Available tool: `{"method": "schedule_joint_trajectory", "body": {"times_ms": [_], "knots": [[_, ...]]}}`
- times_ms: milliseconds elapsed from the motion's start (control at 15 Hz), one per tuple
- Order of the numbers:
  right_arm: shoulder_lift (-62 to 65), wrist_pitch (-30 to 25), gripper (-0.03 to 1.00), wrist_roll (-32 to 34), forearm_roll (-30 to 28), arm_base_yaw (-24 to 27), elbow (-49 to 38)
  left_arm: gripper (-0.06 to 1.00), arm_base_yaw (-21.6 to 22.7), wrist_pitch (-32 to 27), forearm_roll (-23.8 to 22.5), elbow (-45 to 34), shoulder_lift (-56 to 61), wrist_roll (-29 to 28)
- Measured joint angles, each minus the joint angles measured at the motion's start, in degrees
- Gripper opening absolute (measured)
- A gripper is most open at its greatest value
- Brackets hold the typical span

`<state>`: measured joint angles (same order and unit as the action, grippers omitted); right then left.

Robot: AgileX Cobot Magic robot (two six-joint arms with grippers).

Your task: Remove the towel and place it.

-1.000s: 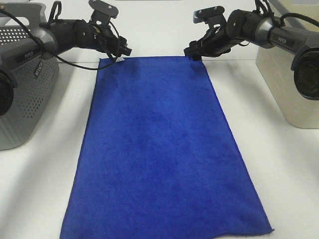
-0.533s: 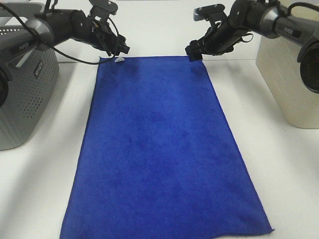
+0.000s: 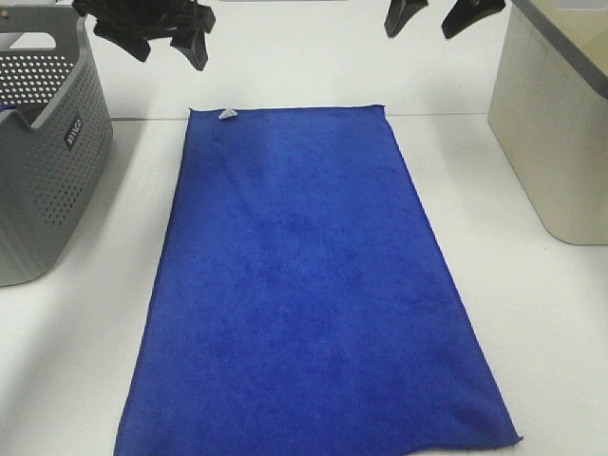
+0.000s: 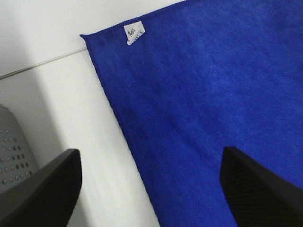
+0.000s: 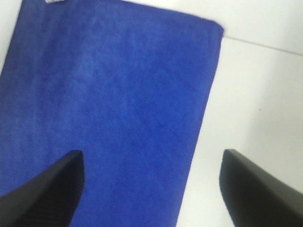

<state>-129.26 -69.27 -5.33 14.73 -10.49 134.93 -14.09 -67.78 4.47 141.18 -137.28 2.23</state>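
The deep blue towel (image 3: pixel 304 285) lies spread flat on the white table, reaching from the far side to the near edge. A small white tag (image 3: pixel 227 114) marks its far left corner. My left gripper (image 3: pixel 166 38) hangs open above and behind that corner with nothing in it. In the left wrist view the gripper (image 4: pixel 151 189) looks down on the tag (image 4: pixel 133 34) and the towel (image 4: pixel 213 94). My right gripper (image 3: pixel 435 17) stands open high over the far right corner, empty. Its own view shows the gripper (image 5: pixel 151 189) over the towel (image 5: pixel 118 94).
A grey perforated basket (image 3: pixel 47 142) stands at the left of the table, and its wall (image 4: pixel 14 151) shows in the left wrist view. A beige bin (image 3: pixel 551 123) stands at the right. Bare white table (image 3: pixel 532 332) flanks the towel.
Both grippers have risen from the towel's far corners to the top of the view, and the arms have drawn back out of sight. The towel has stayed flat in place.
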Motion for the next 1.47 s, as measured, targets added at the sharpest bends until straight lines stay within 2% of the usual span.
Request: {"method": "schedule_joint_trajectory", "body": {"times_ms": [267, 533, 733, 933, 1067, 1267, 1467], "knots": [[8.0, -0.5, 0.77, 2.2, -1.6, 0.0, 0.0, 0.76, 0.6, -1.7, -2.2, 0.0, 6.3, -5.3], [13.5, -0.5, 0.77, 5.3, -4.1, 4.5, -0.9, 0.76, 7.5, -1.7, -5.5, 0.0, 11.2, -5.8], [18.6, -0.5, 0.77, 3.2, -4.9, 8.4, -7.6, 0.76, 13.0, -1.7, -3.0, 0.0, 11.6, -5.7], [26.9, -0.5, 0.77, 0.9, -6.1, 9.0, -18.6, 0.76, 13.5, -1.8, -1.3, -1.4, 13.4, -5.6], [35.2, -0.4, 0.76, 0.9, -6.9, 9.1, -29.0, 0.76, 13.4, -1.8, -1.4, -9.8, 19.9, -5.4], [51.3, -0.4, 0.76, 0.9, -6.9, 9.1, -46.7, 0.76, 13.4, -1.7, -2.3, -28.8, 35.8, -5.4], [69.0, -0.5, 0.76, 1.1, -6.9, 9.1, -63.8, 0.76, 13.4, -1.8, -7.0, -48.2, 52.9, -5.5]]}}
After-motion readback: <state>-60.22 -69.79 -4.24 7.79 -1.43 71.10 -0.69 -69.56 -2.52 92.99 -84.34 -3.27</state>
